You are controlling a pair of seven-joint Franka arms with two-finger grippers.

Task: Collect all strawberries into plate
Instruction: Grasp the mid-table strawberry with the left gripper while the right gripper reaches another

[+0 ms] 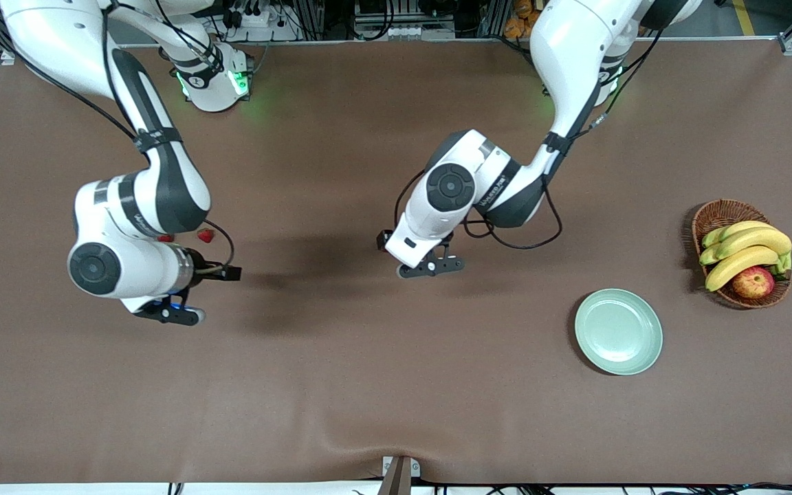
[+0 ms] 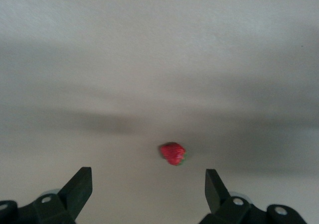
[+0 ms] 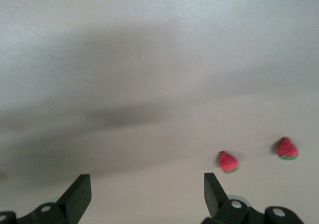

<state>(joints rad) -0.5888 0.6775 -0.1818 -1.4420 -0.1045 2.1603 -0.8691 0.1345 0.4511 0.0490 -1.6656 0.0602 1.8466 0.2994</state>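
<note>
Three strawberries lie loose on the desk, one (image 2: 172, 153) just ahead of the left gripper's (image 1: 430, 265) wide, empty jaws, two (image 3: 228, 162) (image 3: 287, 148) off-centre from the right gripper's (image 1: 166, 313) equally wide, empty jaws, risking a miss; plate (image 1: 618, 331) bare.

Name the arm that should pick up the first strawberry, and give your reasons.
Probably left. The left gripper is open with a strawberry lying almost between its fingers, and it is closer to the plate. The right gripper, open too, sees two strawberries off-centre.
</note>
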